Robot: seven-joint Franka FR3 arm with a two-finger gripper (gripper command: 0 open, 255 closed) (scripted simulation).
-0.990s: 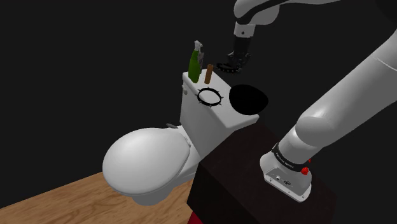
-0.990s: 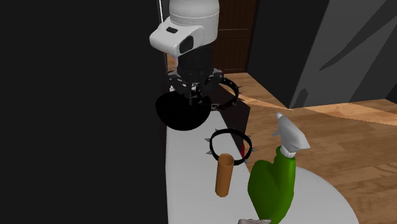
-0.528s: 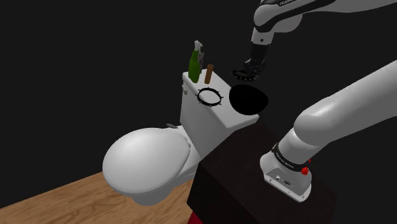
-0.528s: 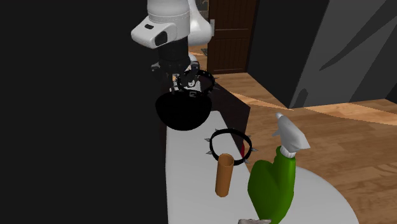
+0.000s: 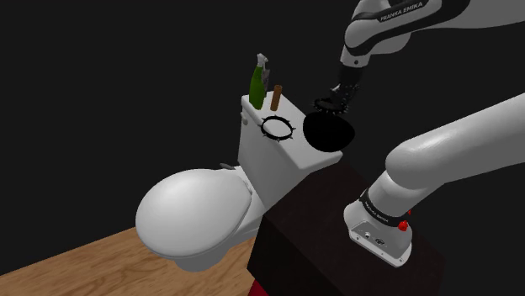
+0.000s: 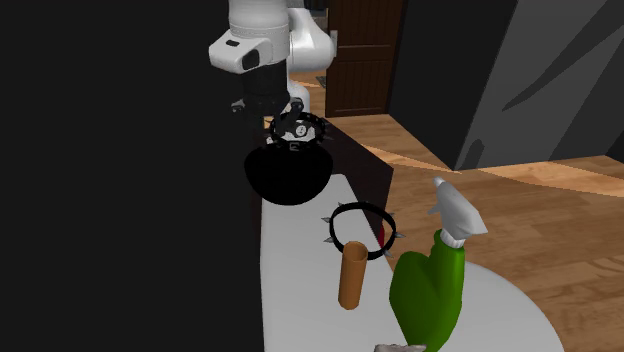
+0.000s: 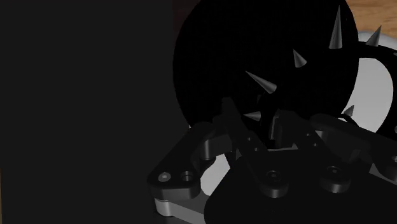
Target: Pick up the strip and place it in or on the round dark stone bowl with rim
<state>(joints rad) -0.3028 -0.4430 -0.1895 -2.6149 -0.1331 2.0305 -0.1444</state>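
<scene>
A white toilet (image 5: 198, 214) stands on a wooden plank floor (image 5: 84, 267), with a black area behind it. Farther off, a dark wooden door (image 6: 365, 60) adjoins a grey wall (image 6: 540, 70).

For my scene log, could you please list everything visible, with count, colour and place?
spiked strip: 1, black, clasped by the gripper above the bowl
bowl: 1, black, at the tank lid's end
spiked ring: 1, black, flat on the lid
cylinder: 1, brown, upright on the lid
spray bottle: 1, green, on the lid
toilet: 1, white, beside the stand
stand: 1, dark, under the arm
arm: 1, white, reaching over the tank
gripper: 1, black, shut on the spiked strip
</scene>
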